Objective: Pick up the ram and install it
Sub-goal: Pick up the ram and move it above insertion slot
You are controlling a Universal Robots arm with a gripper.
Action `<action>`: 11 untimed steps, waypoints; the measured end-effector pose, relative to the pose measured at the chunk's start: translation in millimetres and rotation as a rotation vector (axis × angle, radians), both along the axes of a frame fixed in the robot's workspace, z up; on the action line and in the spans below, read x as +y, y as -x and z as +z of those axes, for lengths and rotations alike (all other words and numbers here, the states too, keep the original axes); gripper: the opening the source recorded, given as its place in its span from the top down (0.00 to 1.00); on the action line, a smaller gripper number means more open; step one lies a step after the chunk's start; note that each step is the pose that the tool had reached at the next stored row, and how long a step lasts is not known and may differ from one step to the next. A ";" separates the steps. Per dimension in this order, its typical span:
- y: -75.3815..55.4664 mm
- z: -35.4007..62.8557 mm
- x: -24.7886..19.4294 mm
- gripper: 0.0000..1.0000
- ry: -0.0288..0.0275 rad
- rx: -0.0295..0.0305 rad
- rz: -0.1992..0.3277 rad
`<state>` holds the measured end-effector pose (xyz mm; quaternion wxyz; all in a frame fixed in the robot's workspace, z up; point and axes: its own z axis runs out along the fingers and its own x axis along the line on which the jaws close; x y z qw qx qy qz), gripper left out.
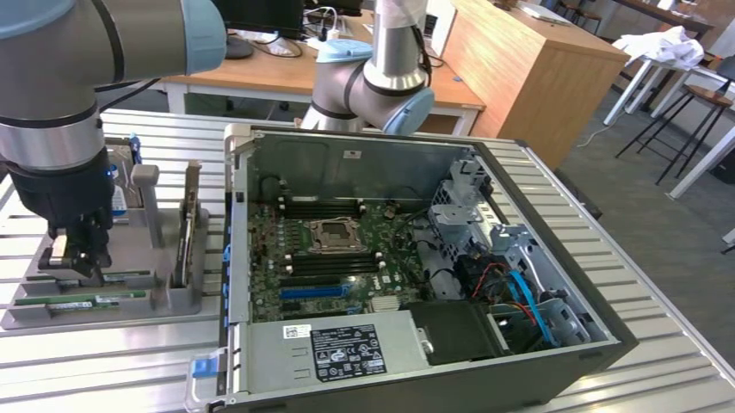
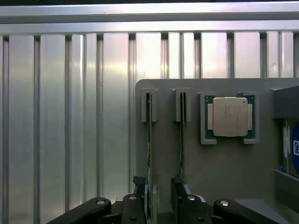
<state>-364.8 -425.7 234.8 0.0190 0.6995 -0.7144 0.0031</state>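
- Gripper sits closest to my wrist camera, jaws spread, pinching nothing.
- The ram stands on edge in the grey holder and seems to run between the jaws; I can't make out contact.
- A second stick stands just beside it, then a processor.
- The open computer case lies at the exterior view's right of the holder.
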 end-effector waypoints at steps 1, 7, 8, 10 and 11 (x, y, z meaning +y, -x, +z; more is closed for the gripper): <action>0.0 0.1 0.0 0.64 0.0001 0.0001 0.000; 0.5 -4.6 -0.1 0.64 0.0000 -0.0001 0.003; 0.7 -5.8 -0.2 0.64 0.0000 -0.0001 0.004; 1.0 -8.4 -0.3 0.64 0.0000 -0.0001 0.006; 1.1 -9.8 -0.3 0.64 0.0000 0.0000 0.007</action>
